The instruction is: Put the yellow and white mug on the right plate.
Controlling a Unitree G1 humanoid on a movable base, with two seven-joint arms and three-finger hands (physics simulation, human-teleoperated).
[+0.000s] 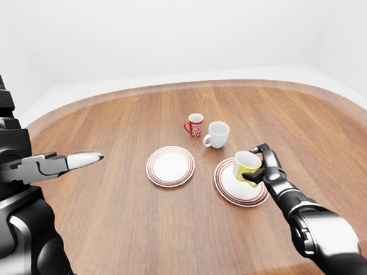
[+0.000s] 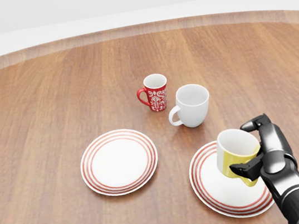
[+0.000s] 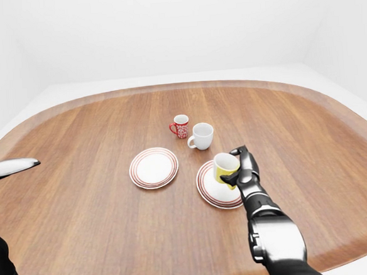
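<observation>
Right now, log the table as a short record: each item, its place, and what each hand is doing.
mug: yellow and white, tilted, over the right plate
right hand: shut on the mug
right plate: red-ringed, under the mug
left plate: red-ringed, bare
red mug: upright, beside the white mug
white mug: upright
left hand: open, holding nothing

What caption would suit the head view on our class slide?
Right robot hand holds yellow and white mug tilted over the right plate.
</observation>
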